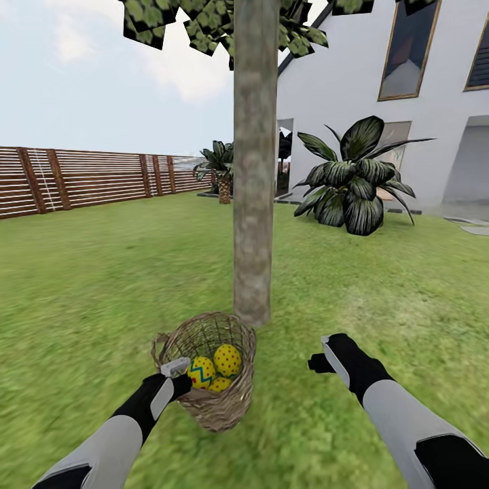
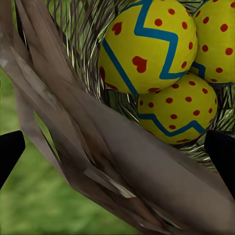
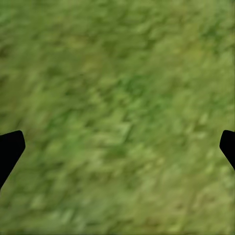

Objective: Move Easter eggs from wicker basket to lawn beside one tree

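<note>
Head view: wicker basket point(image 1: 212, 380) held above the lawn point(image 1: 102, 285) just near of the tree point(image 1: 255, 204), three Easter eggs point(image 1: 216, 370) inside, left gripper point(image 1: 178, 370) at its left rim, right gripper point(image 1: 319, 358) apart to the right above grass. Left wrist view: fingers point(image 2: 10, 152) spread wide, grasping the basket by the rim; best kept clenched on the rim until the basket is set down by the tree. Right wrist view: fingers point(image 3: 11, 147) released wide over bare grass, empty.
</note>
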`<state>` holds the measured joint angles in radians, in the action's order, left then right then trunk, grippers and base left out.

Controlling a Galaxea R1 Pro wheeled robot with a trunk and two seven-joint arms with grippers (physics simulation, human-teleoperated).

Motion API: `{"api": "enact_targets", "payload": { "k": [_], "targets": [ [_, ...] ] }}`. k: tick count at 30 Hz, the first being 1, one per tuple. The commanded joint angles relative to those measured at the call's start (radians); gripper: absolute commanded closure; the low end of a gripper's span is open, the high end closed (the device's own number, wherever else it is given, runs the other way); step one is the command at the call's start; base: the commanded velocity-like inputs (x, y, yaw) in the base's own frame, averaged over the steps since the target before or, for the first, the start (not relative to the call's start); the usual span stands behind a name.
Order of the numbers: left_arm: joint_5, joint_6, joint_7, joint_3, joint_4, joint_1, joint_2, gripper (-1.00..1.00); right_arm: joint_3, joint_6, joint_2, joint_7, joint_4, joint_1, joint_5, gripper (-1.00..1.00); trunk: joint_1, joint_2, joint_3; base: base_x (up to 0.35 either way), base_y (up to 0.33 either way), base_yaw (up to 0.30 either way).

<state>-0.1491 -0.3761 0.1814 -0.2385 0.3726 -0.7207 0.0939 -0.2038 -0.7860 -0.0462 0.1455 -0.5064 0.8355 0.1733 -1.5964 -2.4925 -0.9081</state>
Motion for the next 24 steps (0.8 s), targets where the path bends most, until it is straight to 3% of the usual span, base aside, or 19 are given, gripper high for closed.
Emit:
{"api": "enact_targets", "payload": {
  "k": [1, 6, 24],
  "targets": [
    [-0.012, -0.004, 0.006, -0.001, 0.003, 0.0, 0.001, 1.0, -0.008, -0.004, -0.001, 0.008, -0.001, 0.001, 0.011, -1.0, 0.0, -0.001, -0.001, 0.0, 0.0, 0.0],
    [-0.012, -0.004, 0.006, -0.001, 0.002, 0.0, 0.002, 1.0, -0.008, -0.004, -0.001, 0.008, -0.001, 0.001, 0.011, -1.0, 0.0, -0.001, -0.001, 0.0, 0.0, 0.0],
    [-0.009, -0.006, 0.006, 0.001, 0.0, 0.0, 0.009, 1.0, -0.008, -0.004, -0.001, 0.008, -0.001, 0.001, 0.011, -1.0, -0.011, -0.011, -0.07, 0.0, 0.0, 0.0]
  ]
}}
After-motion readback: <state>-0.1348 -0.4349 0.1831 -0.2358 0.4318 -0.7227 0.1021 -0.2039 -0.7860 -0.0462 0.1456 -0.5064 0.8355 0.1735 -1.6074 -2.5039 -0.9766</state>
